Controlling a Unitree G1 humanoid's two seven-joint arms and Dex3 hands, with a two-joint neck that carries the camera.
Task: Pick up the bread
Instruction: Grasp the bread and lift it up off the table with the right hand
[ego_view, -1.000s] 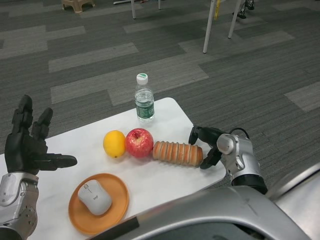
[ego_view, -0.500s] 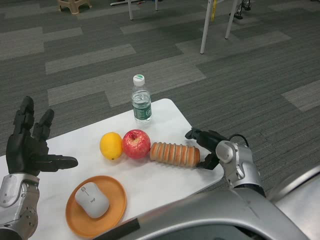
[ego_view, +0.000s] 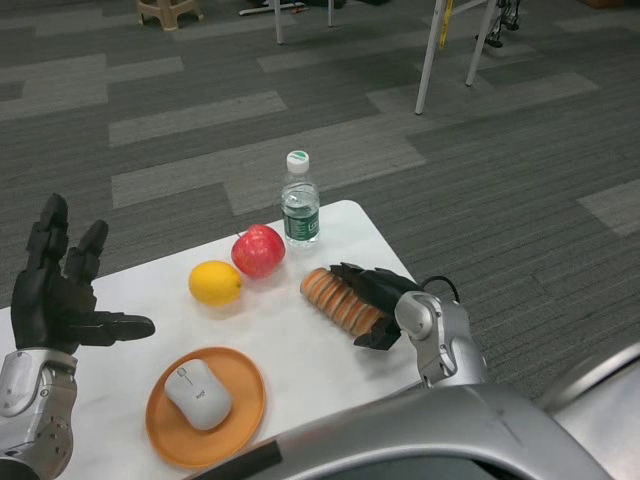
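Note:
The bread (ego_view: 330, 295), a ribbed golden-brown loaf, lies at an angle on the white table (ego_view: 290, 350) near its right edge. My right hand (ego_view: 372, 297) grips its right end, with fingers draped over the top and the thumb under the near side; that end is hidden. The loaf still touches the table. My left hand (ego_view: 55, 295) hovers open at the far left, fingers spread, holding nothing.
A red apple (ego_view: 258, 250) and a yellow lemon (ego_view: 216, 283) lie left of the bread. Behind the bread stands a water bottle (ego_view: 300, 205). An orange plate (ego_view: 245, 400) with a grey mouse (ego_view: 197, 393) on it sits near the front. The table's right edge is close to my right hand.
My right hand has closed over the bread's right end and turned the loaf slantwise. The apple has rolled back toward the bottle. The camera has shifted a little.

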